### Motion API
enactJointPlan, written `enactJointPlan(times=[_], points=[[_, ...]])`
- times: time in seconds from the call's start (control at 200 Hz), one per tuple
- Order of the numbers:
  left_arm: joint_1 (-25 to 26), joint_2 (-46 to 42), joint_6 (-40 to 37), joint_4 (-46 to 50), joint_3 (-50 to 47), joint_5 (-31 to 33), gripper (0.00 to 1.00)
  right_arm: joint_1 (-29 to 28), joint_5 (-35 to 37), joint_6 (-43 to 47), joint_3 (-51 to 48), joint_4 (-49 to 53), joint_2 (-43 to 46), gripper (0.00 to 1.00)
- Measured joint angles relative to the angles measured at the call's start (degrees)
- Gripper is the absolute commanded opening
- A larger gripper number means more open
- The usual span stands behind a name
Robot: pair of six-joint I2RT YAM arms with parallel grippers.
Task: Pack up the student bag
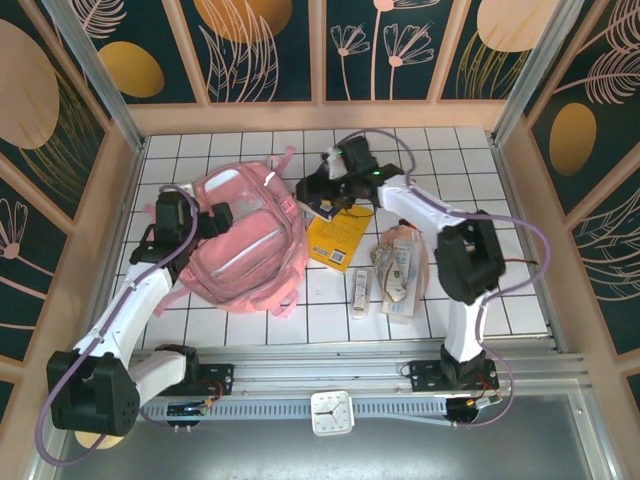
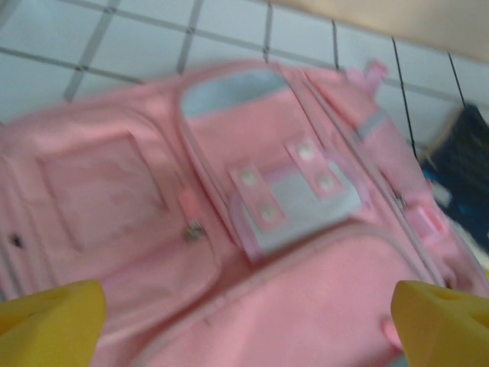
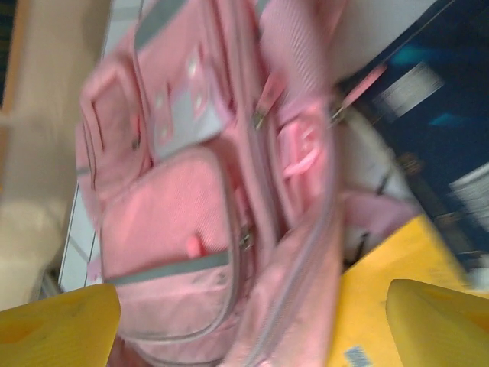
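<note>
**Top external view.** The large soft pink fabric backpack (image 1: 250,258) lies flat on the white tiled table (image 1: 500,200), left of centre. The left gripper (image 1: 218,215) hangs over its upper part. The right gripper (image 1: 322,198) stands just beside its top right corner, above a flat yellow book (image 1: 340,245). A clear plastic pouch of stationery (image 1: 400,265) lies to the right of the book.

**Left wrist view.** Left gripper (image 2: 244,325): yellow fingertips (image 2: 50,325) set wide apart, nothing held. The backpack (image 2: 290,191) front pockets lie beneath.

**Right wrist view.** Right gripper (image 3: 248,325): jaws wide apart, empty. The blurred backpack (image 3: 191,214) lies below, with the book (image 3: 386,264) at lower right.
</note>
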State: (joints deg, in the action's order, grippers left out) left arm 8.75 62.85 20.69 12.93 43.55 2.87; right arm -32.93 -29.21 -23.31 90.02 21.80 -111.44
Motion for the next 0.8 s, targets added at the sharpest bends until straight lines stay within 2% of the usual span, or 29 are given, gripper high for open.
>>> enactJointPlan(times=[0.17,0.245,0.58,0.801], points=[[8.13,1.73,0.72,4.98,-0.24,0.92,0.94,-2.75,-2.19,0.02,8.39,8.02,-9.01,0.84],[10.21,2.71,1.09,5.99,-0.28,1.14,0.94,-2.82,-2.19,0.33,11.19,11.13,-11.52,0.80],[12.04,4.92,2.97,8.72,-0.39,4.11,0.97,-2.82,-2.14,0.24,14.99,17.70,-15.39,0.70],[12.04,4.79,3.93,9.62,-0.50,4.94,0.99,-3.04,-2.40,-0.52,10.38,17.03,-15.39,0.48]])
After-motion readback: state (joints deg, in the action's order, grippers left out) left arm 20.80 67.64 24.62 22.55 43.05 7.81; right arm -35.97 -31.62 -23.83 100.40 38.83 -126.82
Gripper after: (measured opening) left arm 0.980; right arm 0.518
